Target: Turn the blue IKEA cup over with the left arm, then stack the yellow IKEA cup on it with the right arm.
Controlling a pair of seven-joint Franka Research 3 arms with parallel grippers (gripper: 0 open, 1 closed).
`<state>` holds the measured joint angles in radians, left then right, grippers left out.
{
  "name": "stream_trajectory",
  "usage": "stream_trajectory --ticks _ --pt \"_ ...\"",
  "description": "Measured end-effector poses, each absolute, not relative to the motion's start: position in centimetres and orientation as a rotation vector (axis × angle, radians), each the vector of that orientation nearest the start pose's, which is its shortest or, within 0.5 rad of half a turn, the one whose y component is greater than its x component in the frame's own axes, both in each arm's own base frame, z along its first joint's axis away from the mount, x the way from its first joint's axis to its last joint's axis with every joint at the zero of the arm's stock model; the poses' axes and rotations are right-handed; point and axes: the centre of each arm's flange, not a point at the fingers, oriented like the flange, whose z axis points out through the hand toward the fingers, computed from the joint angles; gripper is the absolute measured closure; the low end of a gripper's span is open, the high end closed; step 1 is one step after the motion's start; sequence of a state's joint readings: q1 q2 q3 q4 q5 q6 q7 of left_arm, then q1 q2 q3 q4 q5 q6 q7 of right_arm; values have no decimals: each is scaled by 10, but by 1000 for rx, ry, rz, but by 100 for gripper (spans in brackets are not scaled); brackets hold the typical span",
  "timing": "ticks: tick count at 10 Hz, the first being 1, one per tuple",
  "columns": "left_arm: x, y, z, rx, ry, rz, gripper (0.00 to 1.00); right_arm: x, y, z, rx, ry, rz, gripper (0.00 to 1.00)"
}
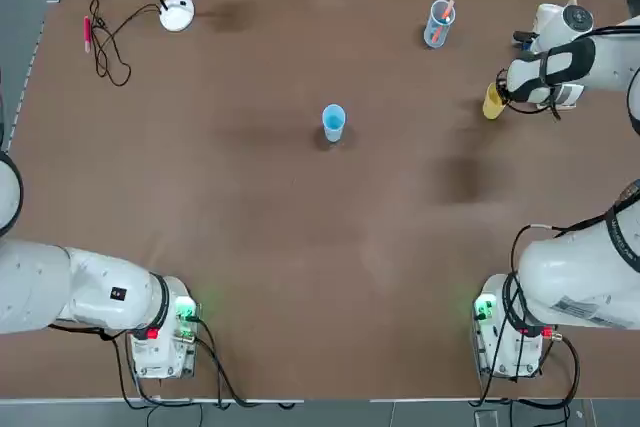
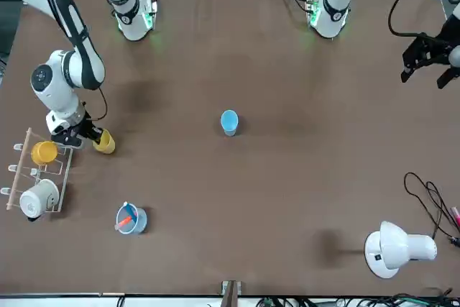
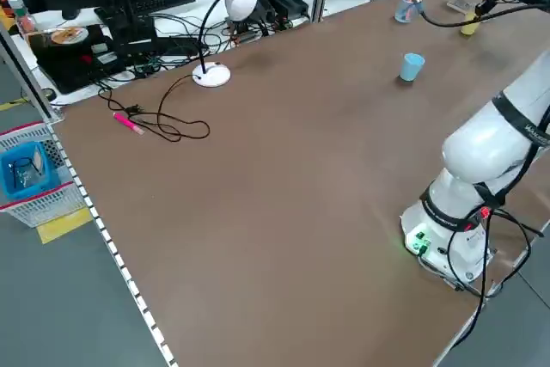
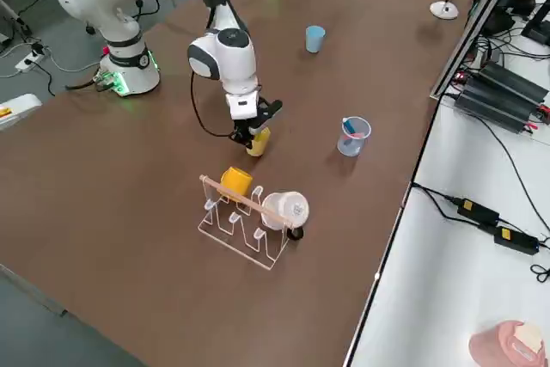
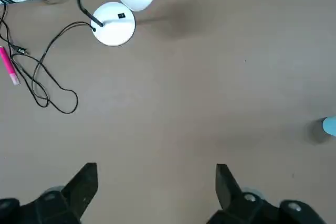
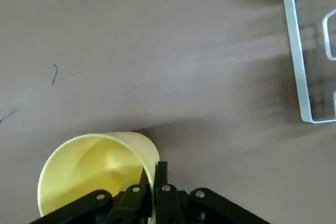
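The blue IKEA cup stands alone near the middle of the table; its edge also shows in the left wrist view. The yellow IKEA cup is at the far right, beside a rack. It is tilted, and the wrist view looks into its mouth. My right gripper is shut on its rim, with one finger inside and one outside the wall. My left gripper hangs open and empty over the table's left side, far from the blue cup.
A white wire rack with an orange-yellow mug and a white mug stands just right of the yellow cup. A clear bluish glass with a pink stick is far right. A white desk lamp, cables and a pink pen lie far left.
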<state>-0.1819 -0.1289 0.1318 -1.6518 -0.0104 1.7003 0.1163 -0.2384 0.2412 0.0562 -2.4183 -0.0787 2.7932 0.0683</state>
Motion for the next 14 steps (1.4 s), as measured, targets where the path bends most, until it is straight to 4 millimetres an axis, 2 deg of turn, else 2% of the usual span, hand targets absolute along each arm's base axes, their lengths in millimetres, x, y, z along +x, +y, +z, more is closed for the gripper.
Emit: stream_trajectory --ticks 2,3,5,6,8,11,14 --pt "524 -21 663 -3144 258 -224 1 507 -80 228 -3133 342 -231 96" --pt "524 -18 664 -3140 250 -222 1 512 -67 232 -3121 376 -223 96" --pt "524 -14 671 -3136 237 -243 1 530 -24 246 -3094 444 -157 96" --pt "526 -7 670 -3135 214 -239 1 541 4 257 -3078 466 -144 96" --pt "536 21 664 -3132 131 -225 1 556 64 283 -3040 524 -145 96" --pt "549 21 658 -3128 127 -212 1 565 164 328 -2937 607 -126 96" --pt "548 26 661 -3128 112 -210 1 557 257 371 -2849 652 -151 96"
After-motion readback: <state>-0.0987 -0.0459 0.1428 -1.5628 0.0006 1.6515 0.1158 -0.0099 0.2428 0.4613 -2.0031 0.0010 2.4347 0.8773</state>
